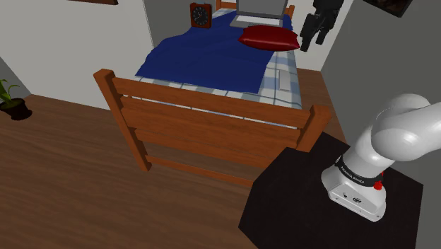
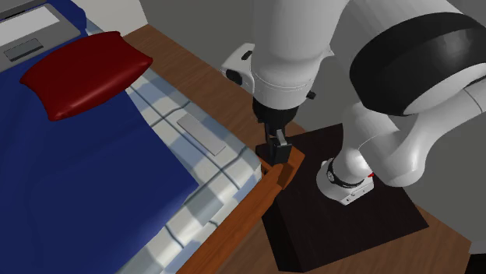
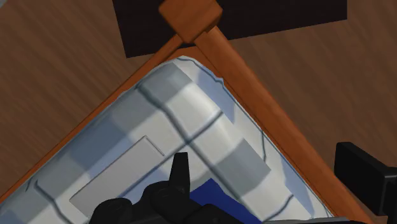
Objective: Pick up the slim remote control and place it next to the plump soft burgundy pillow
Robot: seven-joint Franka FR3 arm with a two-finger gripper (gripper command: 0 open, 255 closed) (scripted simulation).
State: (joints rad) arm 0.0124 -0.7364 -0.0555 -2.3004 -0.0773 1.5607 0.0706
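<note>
None of the task is showing as done: you are looking at a slim grey remote control (image 2: 201,134) lying flat on the checked sheet (image 2: 214,183). It is on the strip beside the blue blanket (image 2: 86,179), near the foot end of the bed, with nothing touching it. The gripper (image 2: 275,149) is hanging over the corner post (image 2: 283,170) where the footboard (image 2: 234,232) ends, clear above it. It is near the remote but apart from it, toward the second exterior view's right. You cannot tell from these pictures whether the jaws are released or clenched, though they are plainly not grasping the remote. The burgundy pillow (image 1: 268,37) is resting at the head end, well apart from the remote, with what looks like a grey laptop (image 1: 258,10) just behind it. Everything, as you are probably judging too, is waiting: bringing the hand over the remote, closing on its narrow sides, lifting, carrying it up the bed and setting it down on free bedding beside the pillow.
</note>
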